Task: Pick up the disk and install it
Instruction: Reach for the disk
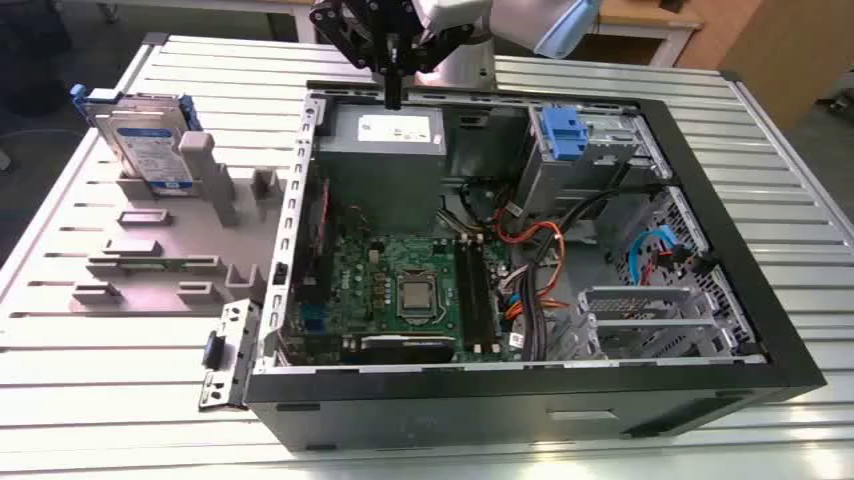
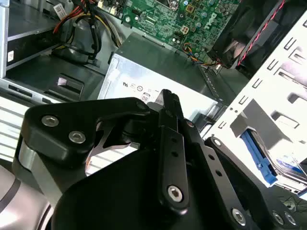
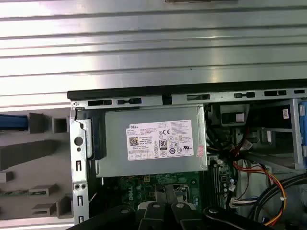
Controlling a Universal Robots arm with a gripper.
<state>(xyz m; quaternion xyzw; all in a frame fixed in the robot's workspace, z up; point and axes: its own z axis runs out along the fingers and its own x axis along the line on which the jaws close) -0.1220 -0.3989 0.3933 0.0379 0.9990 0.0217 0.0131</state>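
The disk (image 1: 144, 140) stands on edge in a grey holder (image 1: 160, 215) on the table, at the exterior view's left of the open computer case (image 1: 534, 390). It is silver-grey with a white and blue label and blue side rails. My gripper (image 1: 394, 98) hangs over the case's far wall, just above the grey power supply box (image 1: 387, 135), well apart from the disk. Its black fingers are shut together with nothing between them. In the second wrist view the gripper (image 2: 168, 98) points at the box's white sticker, and the disk (image 2: 287, 165) shows past the case wall.
Inside the case lie a green motherboard (image 1: 400, 285), bundles of cables (image 1: 534, 250) and a metal drive cage with a blue latch (image 1: 561, 135) in the far corner at the exterior view's right. The grey holder has several other slots. The table (image 1: 107, 380) is ribbed metal.
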